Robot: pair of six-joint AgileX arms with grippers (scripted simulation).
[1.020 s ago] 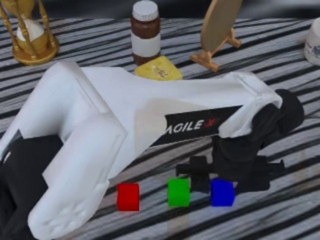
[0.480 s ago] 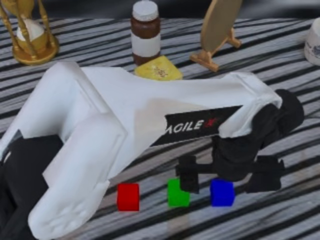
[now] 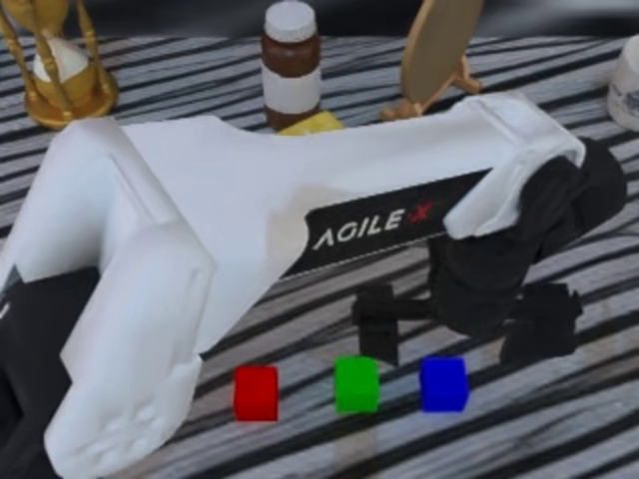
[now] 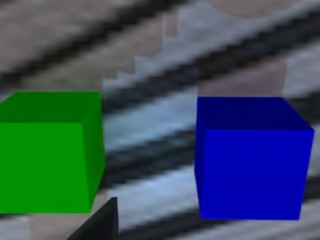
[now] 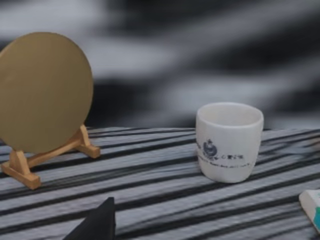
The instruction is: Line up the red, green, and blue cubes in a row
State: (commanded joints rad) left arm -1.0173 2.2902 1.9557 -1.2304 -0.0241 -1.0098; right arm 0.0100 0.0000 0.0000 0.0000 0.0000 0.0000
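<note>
Red cube (image 3: 256,392), green cube (image 3: 356,384), blue cube (image 3: 443,384): all three sit flat on the striped surface (image 3: 559,429) near its front edge, in one straight row running left to right, red at the left, green in the middle, blue at the right. Gaps between them, none touching; the red-green gap looks a little wider than the green-blue one. Nothing grips any of them.

Left wrist view confirms the near pair: green cube (image 4: 47,152) and blue cube (image 4: 250,160) side by side, apart, both resting square on the stripes.

My left hand (image 3: 464,324) hangs just behind the green and blue cubes, toward the back of the surface. Its fingers (image 3: 377,324) are spread wide, one behind the green cube, the other past the blue cube's right side. Hand holds nothing and touches neither cube. My left arm (image 3: 250,230) stretches across the surface from the left, white casing with the AgileX label.

My right hand does not show from above; cannot tell its state from its own wrist view, where only a dark tip shows.

Farther back: brown jar (image 3: 291,62) with white lid, hourglass (image 3: 55,60) in a gold frame at far left, round gold disc on a wooden stand (image 3: 437,55), white cup (image 5: 229,141) at far right, a yellow item (image 3: 312,124) mostly hidden behind my left arm.
</note>
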